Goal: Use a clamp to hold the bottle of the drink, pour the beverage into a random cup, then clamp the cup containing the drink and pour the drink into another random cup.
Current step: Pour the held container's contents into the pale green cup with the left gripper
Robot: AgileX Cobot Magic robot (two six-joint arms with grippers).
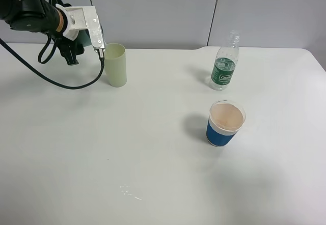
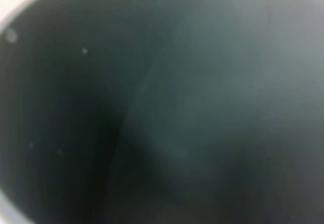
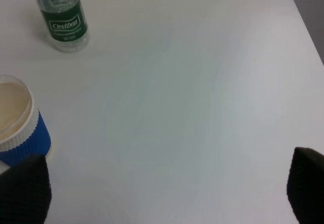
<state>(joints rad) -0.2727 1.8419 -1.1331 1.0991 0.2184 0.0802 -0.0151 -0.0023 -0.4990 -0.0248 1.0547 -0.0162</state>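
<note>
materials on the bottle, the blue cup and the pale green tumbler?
Bottle: clear glossy plastic, see-through, green printed label. Blue cup: likely paper, ribbed blue sleeve, white rolled rim. Pale green tumbler: probably matte plastic, opaque with an even sheen.

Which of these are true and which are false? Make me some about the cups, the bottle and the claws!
1. The bottle stands upright on the table. True.
2. The left claw holds the blue cup. False: it is shut on the pale yellow-green cup; the blue cup stands alone on the table.
3. The right claw is open and holds nothing. True.
4. The pale yellow-green cup lies on its side. False: it stands upright, right beside the left claw.
5. The bottle's label is red. False: it is green.
</note>
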